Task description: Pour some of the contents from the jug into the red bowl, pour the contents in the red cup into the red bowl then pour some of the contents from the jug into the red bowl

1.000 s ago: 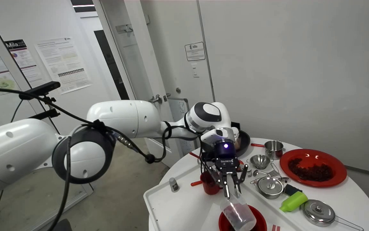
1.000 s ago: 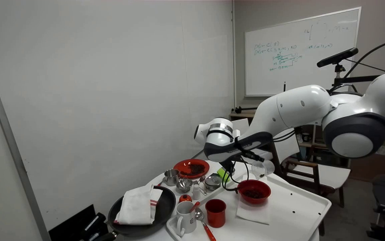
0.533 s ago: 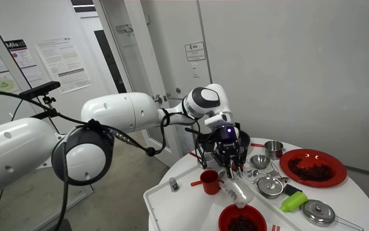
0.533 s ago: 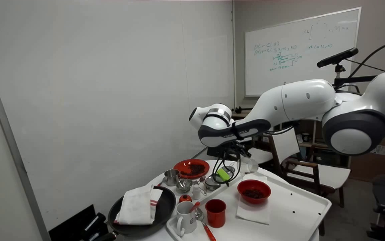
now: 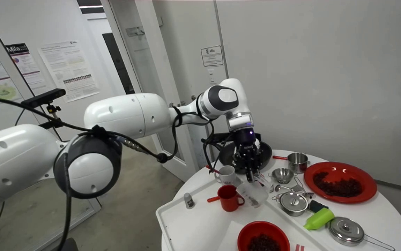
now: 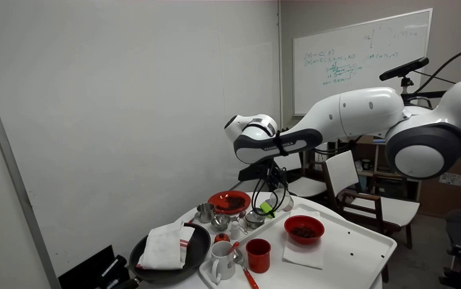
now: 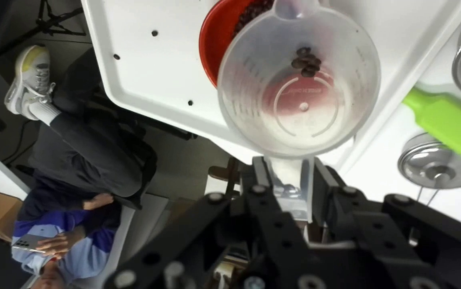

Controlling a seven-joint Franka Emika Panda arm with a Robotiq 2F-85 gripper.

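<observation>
My gripper point(image 7: 288, 170) is shut on the handle of the clear plastic jug point(image 7: 354, 104), which hangs in the air. Several dark beans lie inside the jug in the wrist view. In an exterior view the jug point(image 5: 252, 195) hangs near the tray's edge, between the red cup point(image 5: 229, 199) and the metal pots. The red bowl point(image 6: 304, 239) sits on a white napkin on the tray and holds a heap of dark beans. It is partly behind the jug in the wrist view. Upright on the tray stands the red cup; its contents cannot be made out.
The white tray point(image 6: 346, 265) carries a mug point(image 6: 223, 263), a spoon and a few stray beans. Alongside it are metal pots point(image 5: 293, 204), a green bottle point(image 5: 319, 219) and a wide red dish point(image 5: 368, 177) with beans. A black pan point(image 6: 202, 241) with a towel stands at one end.
The arm has risen and carried the jug away from over the red bowl, toward the metal pots and red cup. The bowl's beans now show in both exterior views. The grip is unchanged.
</observation>
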